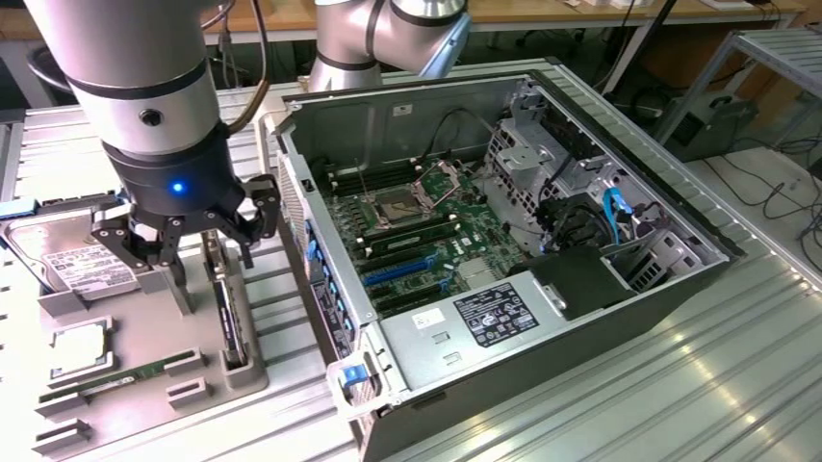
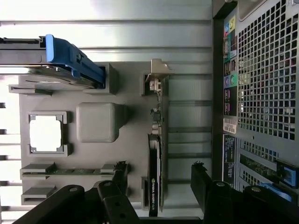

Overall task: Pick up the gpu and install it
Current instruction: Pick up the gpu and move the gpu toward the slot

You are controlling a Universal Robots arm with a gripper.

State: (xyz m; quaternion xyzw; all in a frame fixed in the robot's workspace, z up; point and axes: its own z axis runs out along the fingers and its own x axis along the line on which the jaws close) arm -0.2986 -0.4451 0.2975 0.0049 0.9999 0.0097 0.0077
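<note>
On the desk (image 1: pixel 668 385), a tray (image 1: pixel 244 380) is laid at the exterior view's left of the computer case (image 1: pixel 385 125). The gpu (image 1: pixel 231 318) is stood on edge along the tray's case-side edge, beneath the gripper (image 1: pixel 218 284).

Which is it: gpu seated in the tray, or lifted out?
Seated. The gpu stands on edge in its slot of the grey tray; the open gripper straddles it without contact.

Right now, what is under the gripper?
The graphics card stands on its edge in a slot of the grey tray, under the open gripper. Its lower edge is hidden inside the slot.
</note>
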